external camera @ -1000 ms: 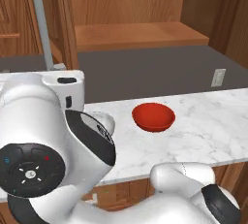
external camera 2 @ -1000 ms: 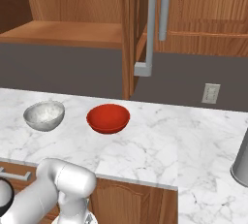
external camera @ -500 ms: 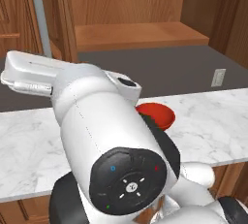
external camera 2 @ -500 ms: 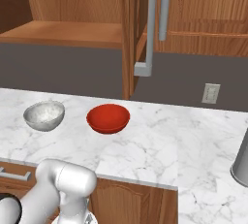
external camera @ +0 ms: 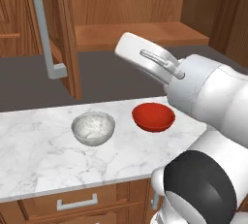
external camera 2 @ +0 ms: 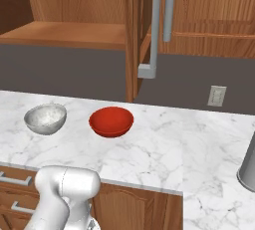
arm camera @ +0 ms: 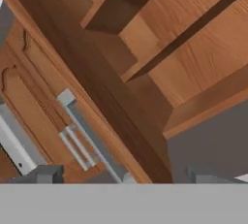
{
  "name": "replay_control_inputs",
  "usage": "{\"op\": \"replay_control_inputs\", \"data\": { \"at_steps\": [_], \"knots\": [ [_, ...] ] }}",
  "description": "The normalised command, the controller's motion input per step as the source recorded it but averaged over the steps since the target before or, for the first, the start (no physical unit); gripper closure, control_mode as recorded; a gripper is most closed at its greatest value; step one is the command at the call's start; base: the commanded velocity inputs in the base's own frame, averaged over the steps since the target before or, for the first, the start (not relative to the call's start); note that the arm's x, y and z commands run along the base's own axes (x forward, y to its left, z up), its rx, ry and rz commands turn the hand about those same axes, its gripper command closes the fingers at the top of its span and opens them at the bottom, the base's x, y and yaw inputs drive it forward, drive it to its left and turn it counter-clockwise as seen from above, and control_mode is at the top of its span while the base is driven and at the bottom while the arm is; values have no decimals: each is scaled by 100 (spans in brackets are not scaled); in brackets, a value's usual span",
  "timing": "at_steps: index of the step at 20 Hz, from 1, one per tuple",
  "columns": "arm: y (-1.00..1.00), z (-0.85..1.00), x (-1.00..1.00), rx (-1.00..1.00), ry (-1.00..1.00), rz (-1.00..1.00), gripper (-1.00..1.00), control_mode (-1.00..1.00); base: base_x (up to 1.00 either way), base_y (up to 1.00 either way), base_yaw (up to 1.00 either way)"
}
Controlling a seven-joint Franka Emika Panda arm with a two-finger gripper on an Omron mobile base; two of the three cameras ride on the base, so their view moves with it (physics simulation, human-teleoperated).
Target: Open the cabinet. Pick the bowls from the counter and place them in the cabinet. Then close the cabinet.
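Left base view puts us behind the arm (external camera: 203, 97), which is raised in front of the open cabinet (external camera: 140, 34), its hand pointed up and away toward the shelf. We have the gripper (arm camera: 121, 177) with its jaws spread about as wide as they go, and nothing sits between them; in the hand view the two dark tips frame only wood and the door's grey bar handle (arm camera: 92, 138). Both bowls wait below on the counter (external camera: 34, 155): the speckled grey-white bowl (external camera: 93, 128) to the left, the red bowl (external camera: 153, 117) just beside it on the right, apart and both upright. So what matters for us is that the bowls lie well beneath the hand and farther from the base, while the hand looks up. As we judge it, the red one is nearer the arm. Round rims leave no long axis to match.
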Motion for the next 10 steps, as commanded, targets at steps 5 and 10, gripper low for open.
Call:
{"op": "replay_control_inputs", "data": {
  "at_steps": [5, 10],
  "knots": [
    [-22, -21, 55, 10, 11, 30, -100, -100, 0, 0, 0],
    [0, -45, 61, 15, 11, 26, -100, -100, 0, 0, 0]
  ]
}}
